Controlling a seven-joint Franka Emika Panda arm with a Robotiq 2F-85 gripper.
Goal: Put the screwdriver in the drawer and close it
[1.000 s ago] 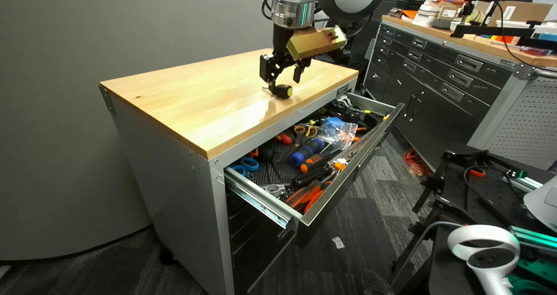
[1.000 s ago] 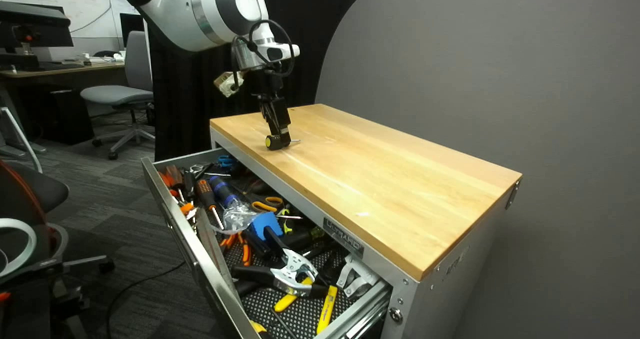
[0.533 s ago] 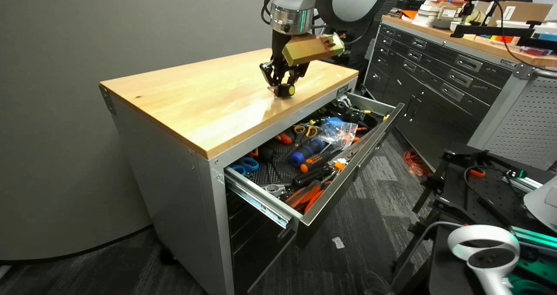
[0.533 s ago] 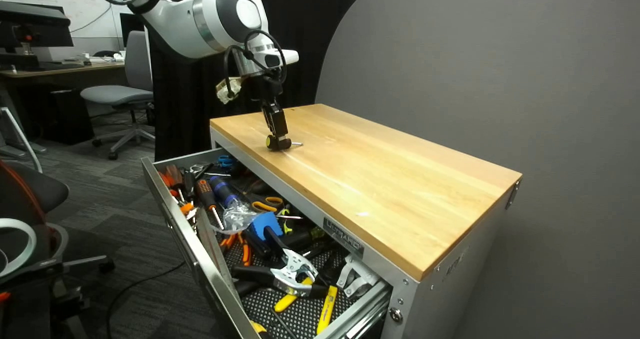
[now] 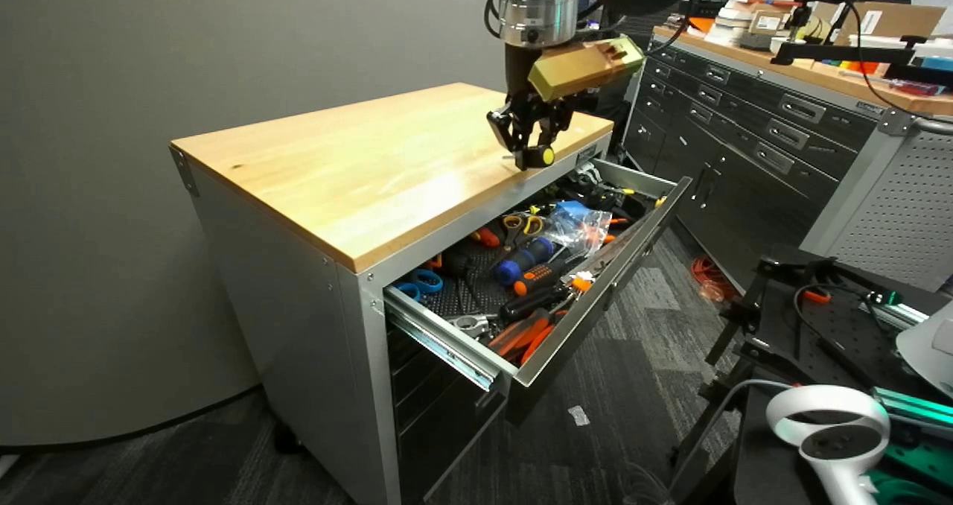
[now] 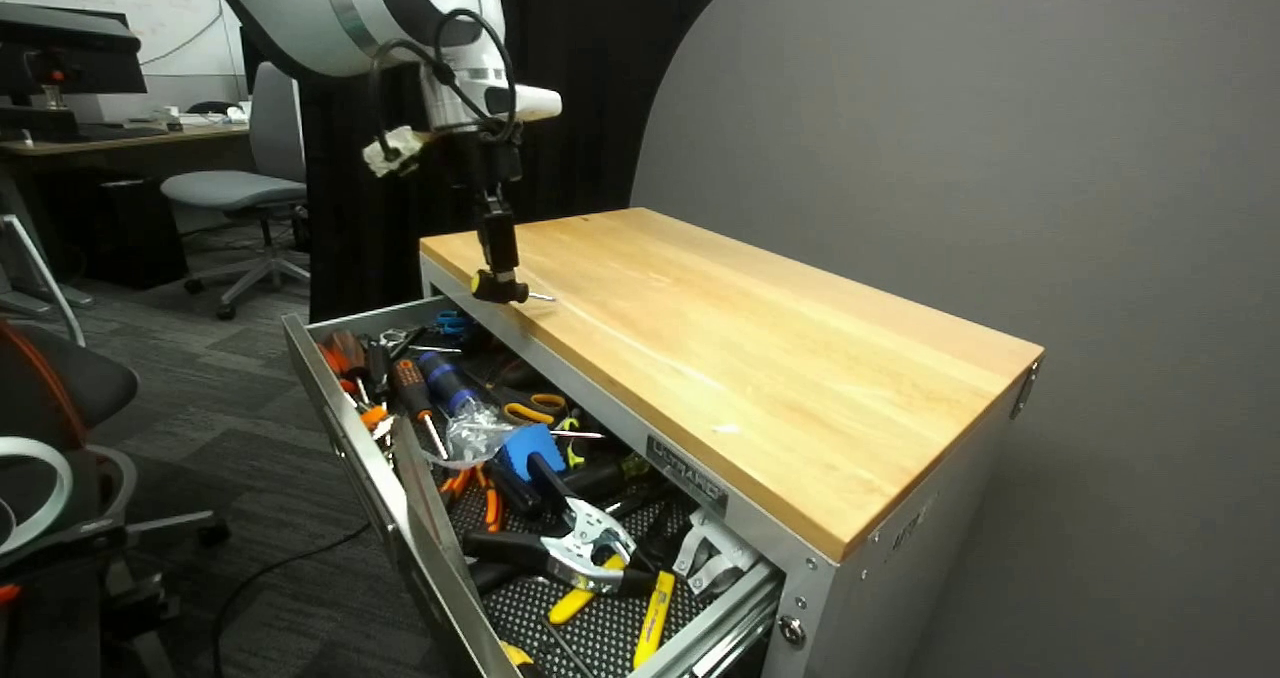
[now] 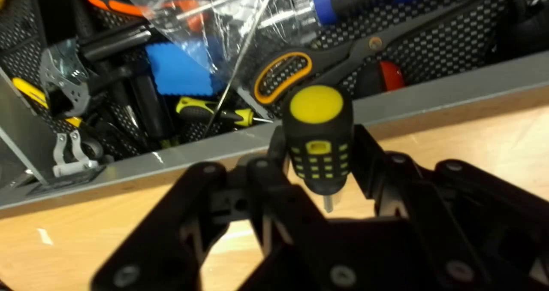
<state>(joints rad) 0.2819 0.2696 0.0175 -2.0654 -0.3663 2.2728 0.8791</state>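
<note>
Glossy wooden top (image 5: 380,166), metal drawer (image 5: 598,283)

The gripper (image 7: 320,151) has the screwdriver (image 7: 317,130) between its fingers, at the front edge of the worktop (image 5: 357,170). Most of the worktop reaches back behind the gripper; the drawer (image 5: 601,283) extends below and in front of it. In the wrist view, the scissors (image 7: 364,48) lie in the drawer just ahead of the gripper, the bag (image 7: 231,20) ahead and to its left, the clamp (image 7: 66,85) farther left. In an exterior view, the tool chest (image 5: 730,110) stands beyond the gripper to its right, the controller (image 5: 841,442) right and lower, nearer the camera. In an exterior view, the chair (image 6: 235,188) is left of the gripper, well behind.
</note>
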